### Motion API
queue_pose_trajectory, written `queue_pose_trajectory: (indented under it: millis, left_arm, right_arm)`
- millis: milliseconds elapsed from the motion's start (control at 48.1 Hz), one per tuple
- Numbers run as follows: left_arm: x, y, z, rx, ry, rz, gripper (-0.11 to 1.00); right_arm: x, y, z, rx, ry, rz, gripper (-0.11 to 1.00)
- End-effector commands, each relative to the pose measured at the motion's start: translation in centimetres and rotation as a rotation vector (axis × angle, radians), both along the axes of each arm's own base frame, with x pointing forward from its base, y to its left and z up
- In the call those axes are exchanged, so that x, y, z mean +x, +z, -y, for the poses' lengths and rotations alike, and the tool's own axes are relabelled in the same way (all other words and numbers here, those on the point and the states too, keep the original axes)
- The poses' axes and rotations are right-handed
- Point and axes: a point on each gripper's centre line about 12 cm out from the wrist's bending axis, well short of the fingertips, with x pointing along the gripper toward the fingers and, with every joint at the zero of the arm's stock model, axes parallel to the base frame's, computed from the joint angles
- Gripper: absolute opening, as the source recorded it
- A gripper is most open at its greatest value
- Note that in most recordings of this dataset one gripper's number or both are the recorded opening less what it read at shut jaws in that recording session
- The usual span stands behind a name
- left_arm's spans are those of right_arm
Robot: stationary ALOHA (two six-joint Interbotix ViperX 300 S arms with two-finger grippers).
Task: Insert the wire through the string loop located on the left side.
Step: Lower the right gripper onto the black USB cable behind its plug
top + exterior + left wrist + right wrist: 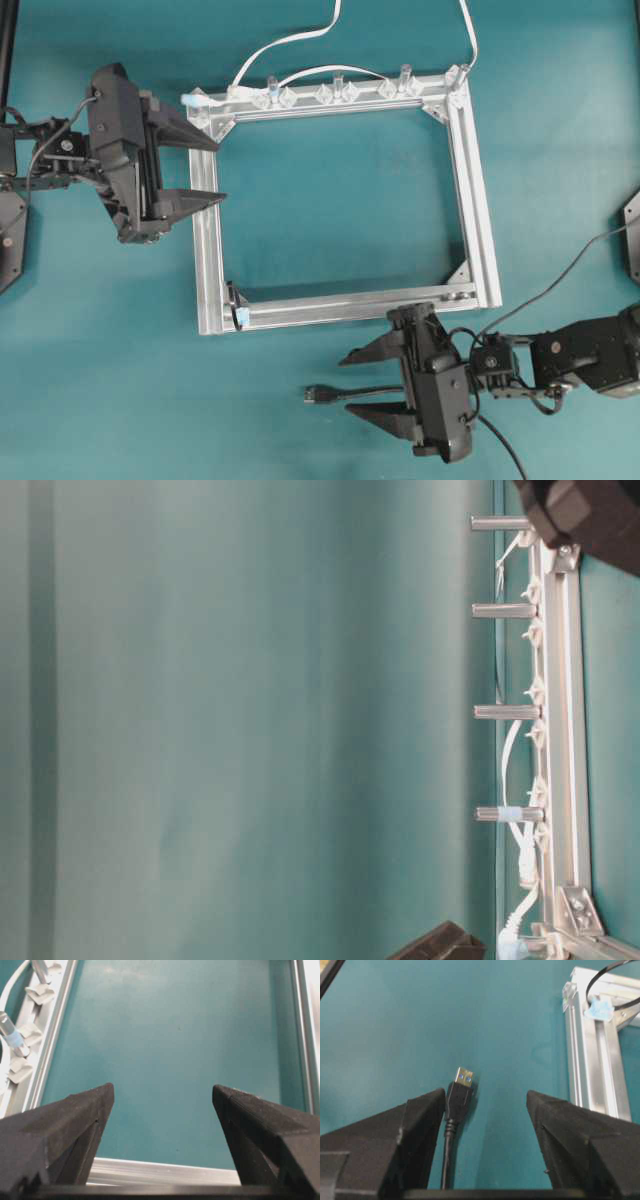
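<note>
The wire (360, 392) lies on the teal table, its black USB plug (460, 1091) pointing left with the metal tip bare. My right gripper (348, 385) stands open around it; the plug rests near one finger (422, 1115), with a gap to the other. The string loop (606, 979) with its pale-blue tab (240, 318) sits at the silver frame's (470, 180) near-left corner, up and left of the plug. Open and holding nothing, my left gripper (218, 172) hovers over the frame's left rail (165, 1172).
A white cable (290, 42) runs along the frame's far rail past several clear clips (335, 93) and upright metal posts (505, 711). The right arm's own black leads (560, 280) trail to the right of the frame.
</note>
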Motion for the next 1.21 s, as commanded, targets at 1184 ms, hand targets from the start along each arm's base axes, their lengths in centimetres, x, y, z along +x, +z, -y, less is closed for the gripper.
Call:
queue_pose_trajectory:
  millis: [1184]
  left_arm:
    - [0.0, 0.2, 0.5, 0.001, -0.021, -0.011, 0.88]
  right_arm:
    - [-0.4, -3.0, -1.2, -0.026, 0.046, -0.108, 0.71]
